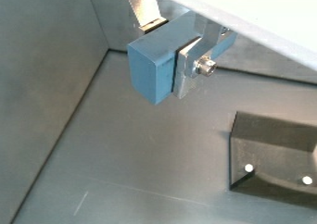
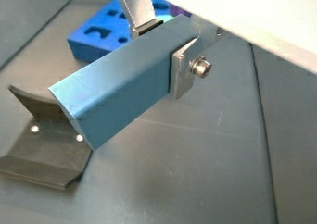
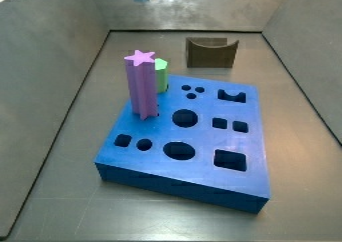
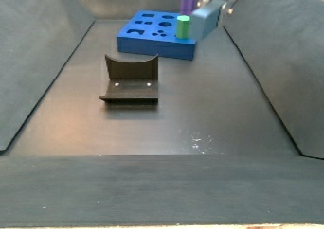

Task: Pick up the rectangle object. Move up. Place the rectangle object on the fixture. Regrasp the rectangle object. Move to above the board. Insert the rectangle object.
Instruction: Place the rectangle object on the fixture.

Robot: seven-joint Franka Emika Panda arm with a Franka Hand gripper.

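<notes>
Rectangle object: the steel-blue bar (image 2: 118, 89) is off the floor, clamped at one end between the silver finger plates; in a wrist view its long axis runs away from the gripper, slanting down toward the fixture.
Gripper: the gripper (image 2: 186, 66) is clenched on the rectangle object, one plate (image 1: 188, 66) lying flat against the bar's side in both wrist views.
Key relation: the fixture (image 2: 50, 140) lies beyond the bar's free end and lower; in that wrist view the free end overlaps the fixture's upright wall, but whether they touch cannot be told.
Judged step: carrying the bar toward the fixture for placing; the coming move looks to hinge on lining the bar up with the notch.
Board: the blue board (image 2: 106, 33) sits on the far side of the bar from the fixture in that wrist view, with the purple star post (image 3: 143, 84) and the green peg (image 3: 162, 76) standing in it.
Hidden: in a side view the gripper is cut off at the frame's top edge; the bar (image 4: 206, 20) shows beside the board, well apart from the fixture. The far finger is partly hidden behind the bar.
</notes>
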